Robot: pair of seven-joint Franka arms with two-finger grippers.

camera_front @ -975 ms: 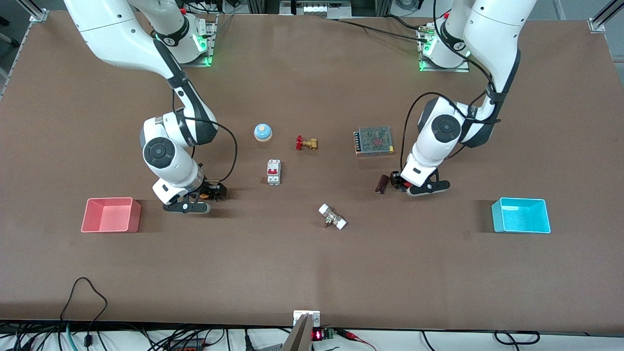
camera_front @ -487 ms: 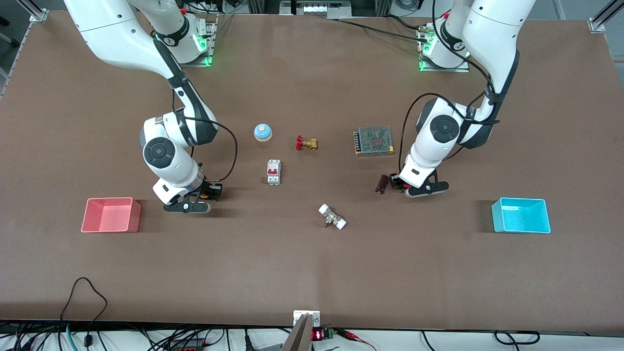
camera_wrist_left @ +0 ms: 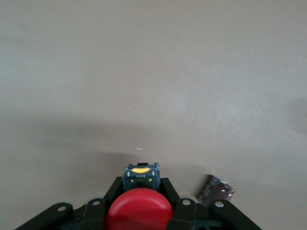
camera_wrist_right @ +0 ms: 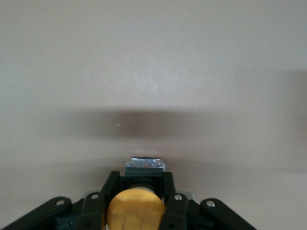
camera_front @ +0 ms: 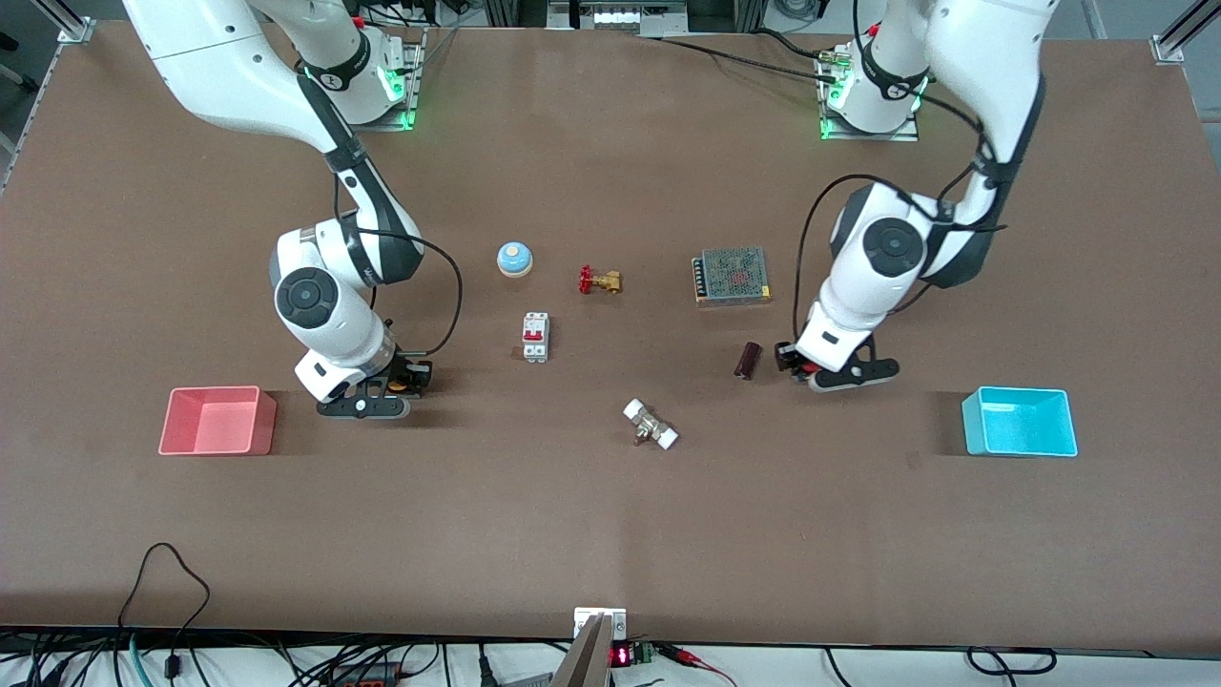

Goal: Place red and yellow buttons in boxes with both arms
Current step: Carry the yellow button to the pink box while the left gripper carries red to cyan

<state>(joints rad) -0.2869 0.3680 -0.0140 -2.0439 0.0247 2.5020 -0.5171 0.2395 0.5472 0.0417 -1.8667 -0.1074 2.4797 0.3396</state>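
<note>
My left gripper is shut on the red button, low over the table between a small brown cylinder and the cyan box. The button's red cap fills the gap between the fingers in the left wrist view, with its dark blue base ahead of it. My right gripper is shut on the orange-yellow button, low over the table beside the pink-red box. The yellow cap just shows in the front view. Both boxes hold nothing.
A blue-and-white bell, a red-handled brass valve, a mesh-topped power supply, a white circuit breaker, a white-ended fitting and the brown cylinder lie in the table's middle.
My left gripper has closed on the red button and lifted it. My right gripper has closed on the yellow button.
</note>
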